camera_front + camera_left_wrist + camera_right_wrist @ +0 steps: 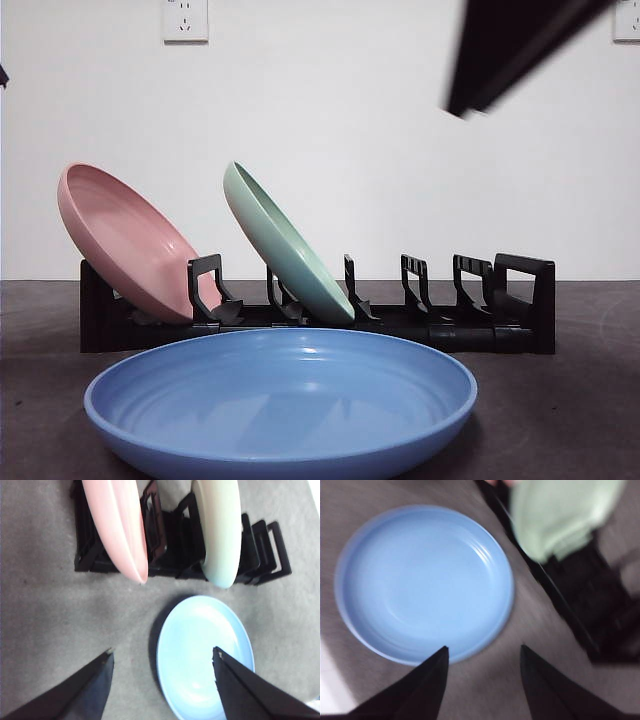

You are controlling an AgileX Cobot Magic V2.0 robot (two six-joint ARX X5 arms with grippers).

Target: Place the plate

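Note:
A blue plate point(280, 400) lies flat on the dark table in front of a black dish rack point(450, 320). It also shows in the left wrist view point(200, 650) and the right wrist view point(420, 585). A pink plate point(125, 240) and a green plate point(285, 245) lean in the rack's left slots. My right gripper point(482, 652) is open and empty above the blue plate's near rim; its arm shows dark at the front view's upper right point(510, 45). My left gripper point(162, 657) is open and empty, high above the table.
The rack's right slots point(470, 285) stand empty. A white wall with power sockets point(185, 18) rises behind the table. Grey table surface point(50, 615) lies left of the blue plate.

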